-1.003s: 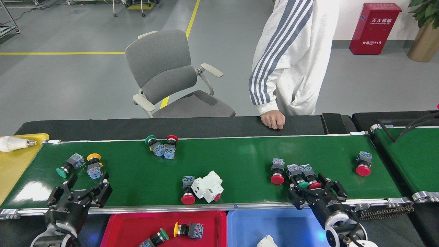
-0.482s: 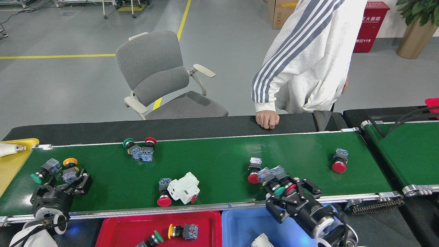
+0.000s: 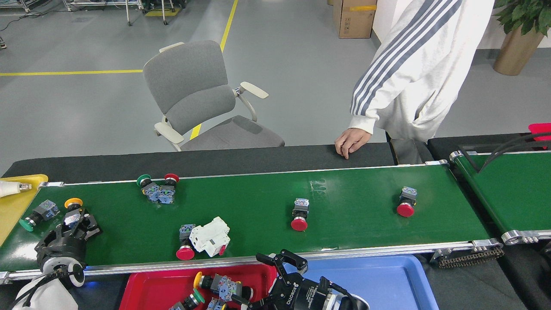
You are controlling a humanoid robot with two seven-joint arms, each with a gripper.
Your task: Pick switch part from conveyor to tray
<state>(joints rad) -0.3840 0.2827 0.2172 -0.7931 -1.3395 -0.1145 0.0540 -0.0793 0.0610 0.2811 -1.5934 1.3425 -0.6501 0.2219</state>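
Observation:
The conveyor [image 3: 353,189] carries several switch parts. My left gripper [image 3: 74,224] rests on the belt's left end, its fingers close around a yellow-capped switch part [image 3: 72,209]; its grip is unclear. A green-capped switch part [image 3: 36,214] lies just left of it. My right gripper [image 3: 263,280] hangs open over the red tray [image 3: 148,289], beside a yellow-capped switch part [image 3: 217,284] lying in that tray. Red-capped switch parts [image 3: 299,214] [image 3: 405,202] lie on the belt's right half. A green and red pair [image 3: 156,189] sits near the far rail.
A white breaker block [image 3: 210,236] with a red-capped part [image 3: 185,245] lies near the front rail. A blue tray [image 3: 379,280] stands right of the red one. A person's hand [image 3: 351,141] rests on the black far ledge. A yellow tray [image 3: 13,206] is at left, a shorter belt [image 3: 512,189] at right.
My right gripper left the belt with the green and red parts, swung left over the red tray and opened. My left gripper advanced onto the yellow-capped part. The person's hand shifted right.

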